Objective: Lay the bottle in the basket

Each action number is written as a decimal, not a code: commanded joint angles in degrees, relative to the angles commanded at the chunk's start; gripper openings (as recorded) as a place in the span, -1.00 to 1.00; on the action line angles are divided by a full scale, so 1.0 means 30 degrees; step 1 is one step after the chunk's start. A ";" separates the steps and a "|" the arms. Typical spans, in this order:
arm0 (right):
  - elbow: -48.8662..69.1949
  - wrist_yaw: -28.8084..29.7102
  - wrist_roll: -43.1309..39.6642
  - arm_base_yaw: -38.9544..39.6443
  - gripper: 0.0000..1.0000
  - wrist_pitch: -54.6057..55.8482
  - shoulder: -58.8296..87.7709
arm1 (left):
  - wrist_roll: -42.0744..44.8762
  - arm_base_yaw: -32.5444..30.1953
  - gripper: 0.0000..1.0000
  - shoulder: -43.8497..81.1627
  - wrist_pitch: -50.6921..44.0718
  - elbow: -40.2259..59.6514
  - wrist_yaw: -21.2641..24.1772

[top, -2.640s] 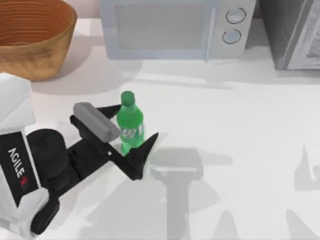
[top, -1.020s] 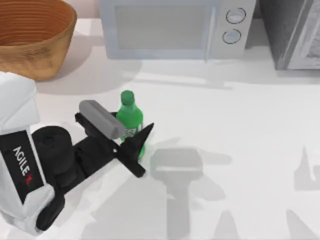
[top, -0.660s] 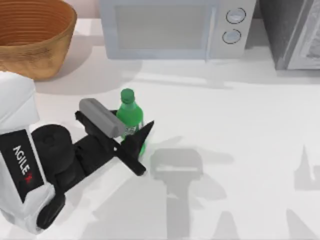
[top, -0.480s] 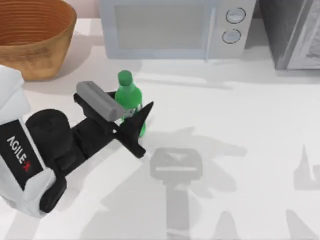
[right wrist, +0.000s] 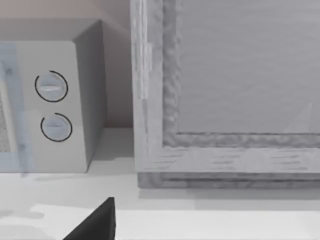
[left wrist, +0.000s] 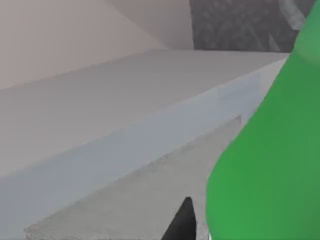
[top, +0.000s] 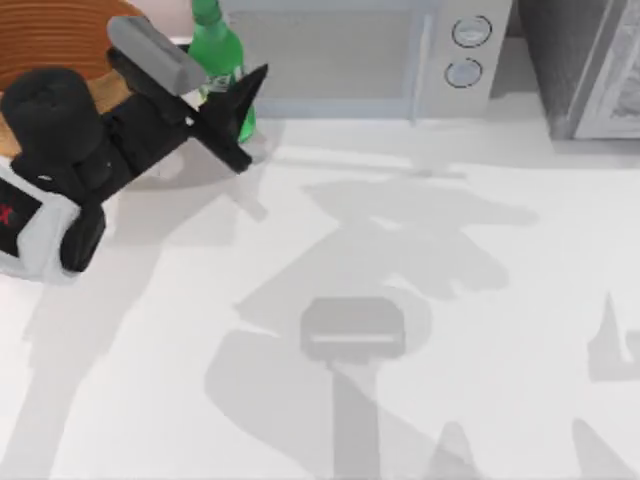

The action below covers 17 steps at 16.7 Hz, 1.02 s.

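At the table's ten o'clock corner in the top view, the left gripper (top: 222,100) has its two black fingers clamped on the green soda bottle (top: 219,52), which is upright in the air, its white-and-green label (top: 212,87) half hidden between them and too small to read. The left arm reaches over the wicker basket (top: 55,30), whose ribbed orange-brown inside shows nothing in the uncovered part; the bottle hangs just at three o'clock of its rim, in front of the microwave (top: 440,50). The left wrist view brings the bottle's green wall (left wrist: 270,165) close, with a black fingertip (left wrist: 182,222) and the microwave's top behind. The right wrist view shows the microwave's two dials (right wrist: 52,107), a grey cabinet (right wrist: 230,90) and one dark fingertip (right wrist: 95,222); whether the right gripper's fingers are apart cannot be told.
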 joint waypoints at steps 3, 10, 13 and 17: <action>0.0000 0.0000 0.0000 0.0000 1.00 0.0000 0.0000 | 0.0463 0.1719 -1.00 -0.0424 -0.3927 0.3322 0.1781; 0.0000 0.0000 0.0000 0.0000 1.00 0.0000 0.0000 | 0.1799 0.6327 -1.00 -0.0165 -1.3864 1.0909 0.6508; 0.0000 0.0000 0.0000 0.0000 1.00 0.0000 0.0000 | 0.2350 0.8269 -1.00 0.0231 -1.7720 1.3642 0.8441; 0.0000 0.0000 0.0000 0.0000 1.00 0.0000 0.0000 | 0.2926 1.0328 -1.00 0.0609 -2.1677 1.6269 1.0501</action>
